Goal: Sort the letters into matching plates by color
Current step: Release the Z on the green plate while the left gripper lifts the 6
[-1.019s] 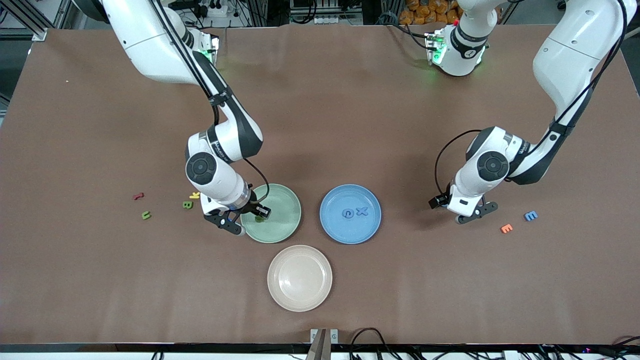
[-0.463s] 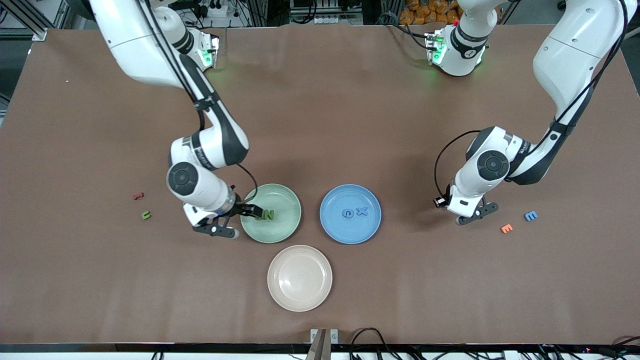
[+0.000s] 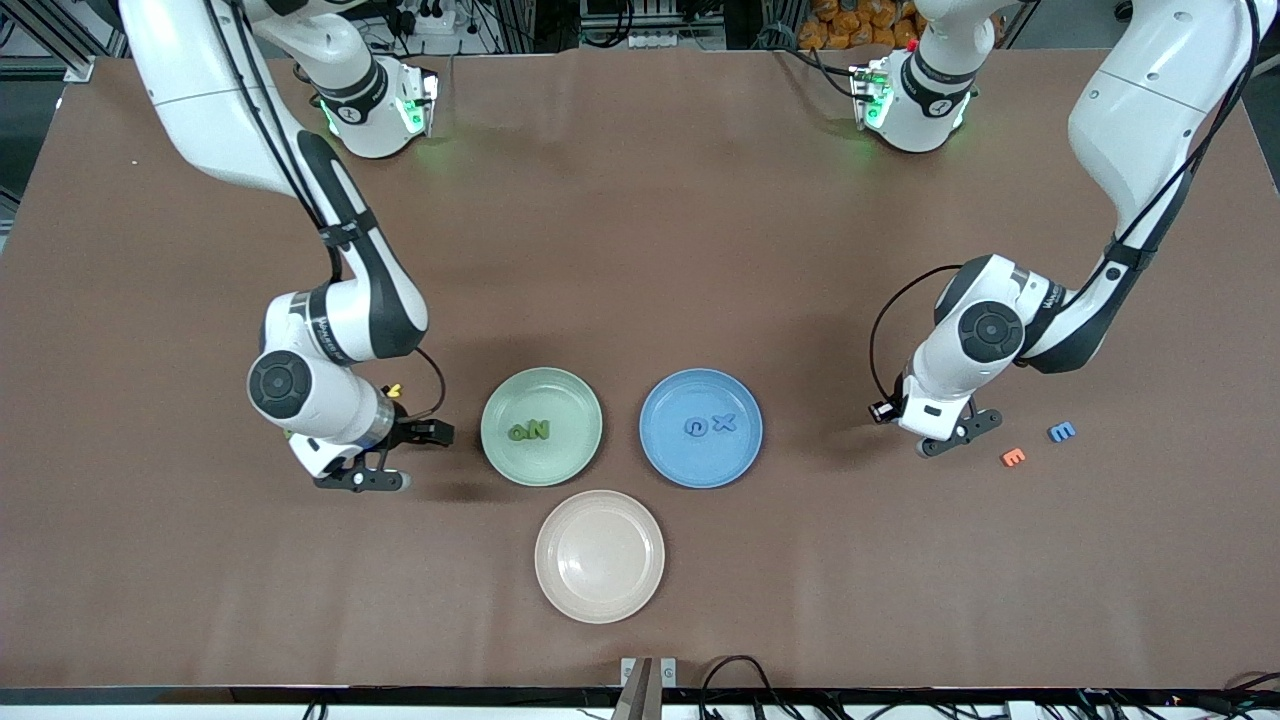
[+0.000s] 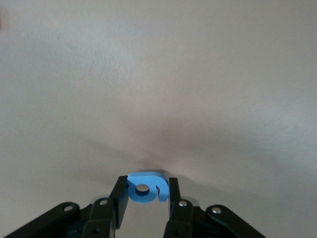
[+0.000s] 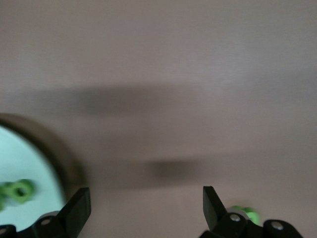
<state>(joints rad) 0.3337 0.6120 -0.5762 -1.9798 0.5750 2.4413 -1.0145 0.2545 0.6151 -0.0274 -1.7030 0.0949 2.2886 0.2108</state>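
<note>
Brown bench (image 3: 640, 250): nearest, a cream plate (image 3: 599, 556); then green plate (image 3: 541, 426) holding green letters "N" (image 3: 538, 430) and another, blue plate (image 3: 700, 427) holding "X" (image 3: 724, 423). Left end effector (image 4: 144, 201) — clenched on a blue letter (image 4: 146, 187); right end effector (image 5: 143, 206) released beside the green plate.

The tabletop (image 3: 640, 250) is covered with a plain brown sheet that has a few soft creases. Along its farthest edge there are metal frame bars (image 3: 45, 30), a white power strip (image 3: 655, 38) and loose cables. A pile of orange objects (image 3: 850, 22) lies there too. Black cables (image 3: 740, 690) hang at the nearest edge.
</note>
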